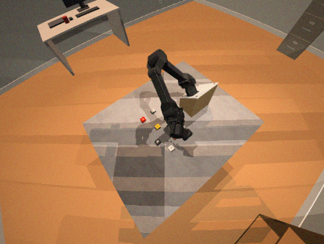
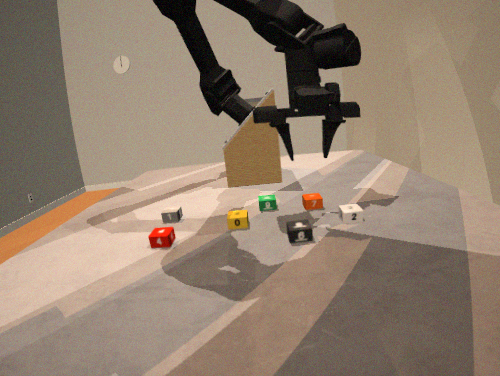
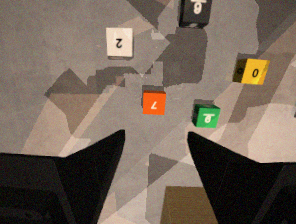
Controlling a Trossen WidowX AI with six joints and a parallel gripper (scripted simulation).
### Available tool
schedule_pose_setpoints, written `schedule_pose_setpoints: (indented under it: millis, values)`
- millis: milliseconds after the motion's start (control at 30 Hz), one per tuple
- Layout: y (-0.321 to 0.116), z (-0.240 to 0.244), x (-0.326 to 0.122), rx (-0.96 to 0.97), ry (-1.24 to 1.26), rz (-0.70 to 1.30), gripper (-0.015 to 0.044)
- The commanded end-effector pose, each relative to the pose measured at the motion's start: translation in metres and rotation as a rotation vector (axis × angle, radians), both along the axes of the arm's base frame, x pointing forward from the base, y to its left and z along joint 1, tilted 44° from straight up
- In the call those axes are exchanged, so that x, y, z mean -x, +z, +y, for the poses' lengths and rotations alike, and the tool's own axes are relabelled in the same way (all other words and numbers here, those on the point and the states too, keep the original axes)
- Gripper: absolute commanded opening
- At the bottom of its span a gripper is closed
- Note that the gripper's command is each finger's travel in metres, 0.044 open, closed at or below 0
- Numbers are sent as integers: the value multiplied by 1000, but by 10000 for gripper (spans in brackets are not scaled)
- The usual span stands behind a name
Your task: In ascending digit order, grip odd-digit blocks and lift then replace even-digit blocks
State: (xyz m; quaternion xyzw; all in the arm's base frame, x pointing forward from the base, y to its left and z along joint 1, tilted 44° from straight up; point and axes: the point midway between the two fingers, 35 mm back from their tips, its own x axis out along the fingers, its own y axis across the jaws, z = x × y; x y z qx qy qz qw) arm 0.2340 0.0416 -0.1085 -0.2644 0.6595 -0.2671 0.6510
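In the exterior view, the jaws (image 2: 309, 159) hang well open and empty above the orange block (image 2: 312, 201) (image 3: 154, 103), right of centre — if they drift sideways while descending, a fingertip could knock the green block (image 2: 267, 203) (image 3: 206, 116) out of order.

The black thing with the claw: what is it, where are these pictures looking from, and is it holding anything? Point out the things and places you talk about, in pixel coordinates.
It's a robot arm (image 1: 159, 82) (image 2: 192, 42). Its claw is called a gripper (image 1: 180, 132) (image 2: 309, 158) (image 3: 156, 135). One picture looks down from high up, one looks from the side, and one looks from the arm's wrist, past two black fingers.

Seven little blocks lie below: red (image 1: 142, 119) (image 2: 162, 237), gray (image 1: 153, 111) (image 2: 171, 215), yellow (image 1: 157, 126) (image 2: 238, 220) (image 3: 256, 72), green (image 2: 267, 203) (image 3: 206, 117), orange (image 1: 175, 139) (image 2: 312, 201) (image 3: 154, 103), white (image 1: 171, 148) (image 2: 351, 213) (image 3: 119, 42) and black (image 1: 157, 141) (image 2: 300, 232) (image 3: 195, 11). They have numbers on them, like 7 on the orange one.

Nothing is held: the fingers are apart, above the blocks.
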Motion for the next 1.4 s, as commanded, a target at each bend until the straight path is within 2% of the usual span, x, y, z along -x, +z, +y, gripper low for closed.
schedule_pose_setpoints:
  millis: [0,67,400,633,800,1000,1167,1367]
  values:
    - [27,26,-2,-8,-7,-21,164]
    - [28,27,-1,-8,-8,-21,120]
    - [30,25,-1,-8,-8,-21,120]
    - [83,-30,11,-4,-7,-19,120]
    - [88,-36,13,-3,-8,-19,120]
    - [36,-86,12,-2,-7,-19,278]
    - [30,-94,14,1,-8,-19,400]
    - [26,-98,14,1,-8,-19,400]
